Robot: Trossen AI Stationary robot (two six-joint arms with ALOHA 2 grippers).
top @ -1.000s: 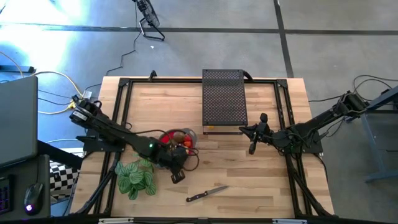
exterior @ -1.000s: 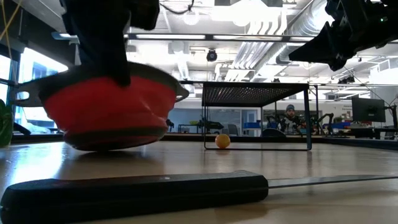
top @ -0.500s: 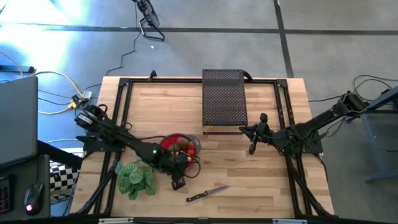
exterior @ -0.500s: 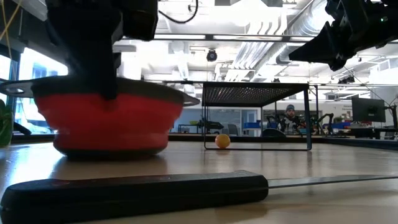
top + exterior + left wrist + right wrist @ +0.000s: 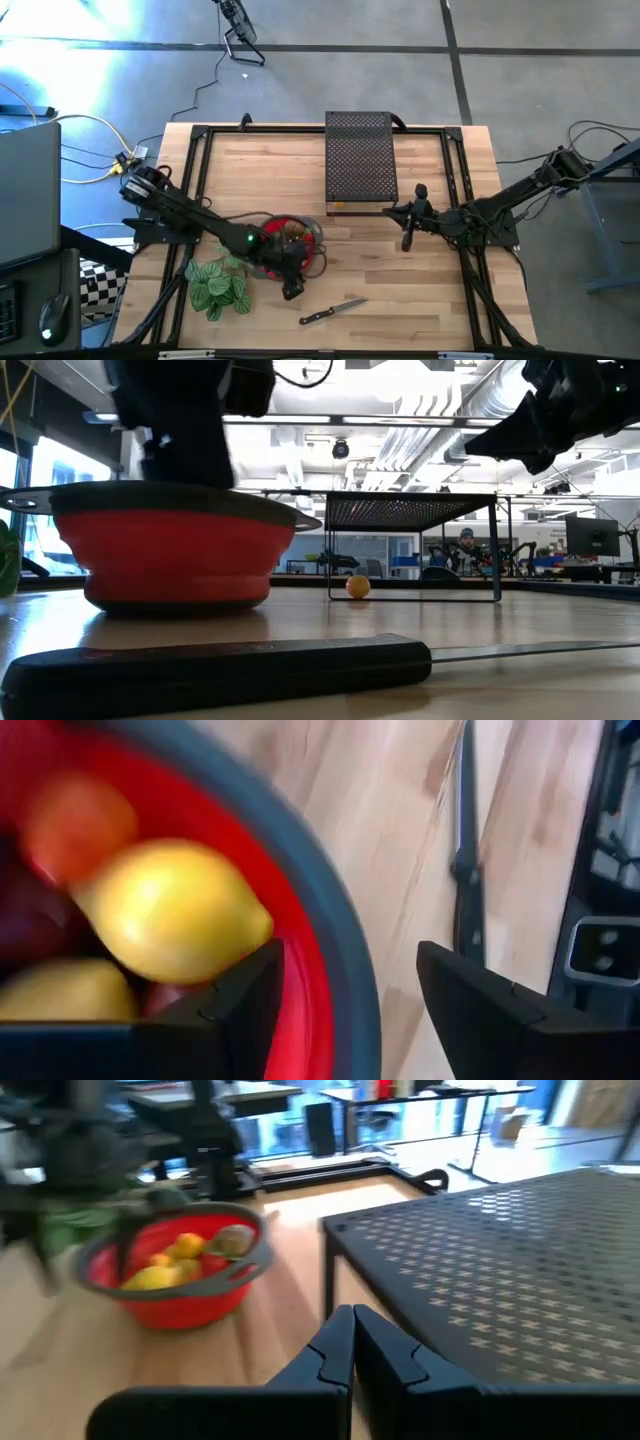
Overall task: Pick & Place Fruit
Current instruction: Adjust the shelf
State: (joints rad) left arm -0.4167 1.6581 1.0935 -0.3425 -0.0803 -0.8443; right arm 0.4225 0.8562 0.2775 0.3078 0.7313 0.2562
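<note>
The fruit [image 5: 190, 1252] lies heaped in a red bowl [image 5: 291, 236] that sits flat on the wooden table [image 5: 400, 290], left of the middle and toward the near side. In the left wrist view two yellow lemons [image 5: 175, 910] and a small orange piece [image 5: 78, 818] press against the bowl's inner wall; in the right wrist view a brown kiwi [image 5: 233, 1238] tops the pile beside the lemons.

The left gripper [image 5: 291, 285] hangs at the bowl's near right rim [image 5: 335, 960]. Its two dark fingers [image 5: 245, 1000] stand apart with the grey rim passing between them, one finger over the fruit inside, the other outside over bare wood. They do not press on the rim, and no fruit is held; the nearest lemon lies just beside the inner finger.

One more small orange fruit [image 5: 358, 586] rests on the table under the black mesh stand [image 5: 360, 165], well apart from the bowl, toward the far middle.

The right gripper [image 5: 407, 235] waits in the air right of the bowl and just near of the stand, its fingers pressed together with nothing in them.

A knife [image 5: 332, 312] with a black handle lies on the table near of the bowl and a little right. A green leafy plant [image 5: 218, 284] sits at the bowl's near left.
</note>
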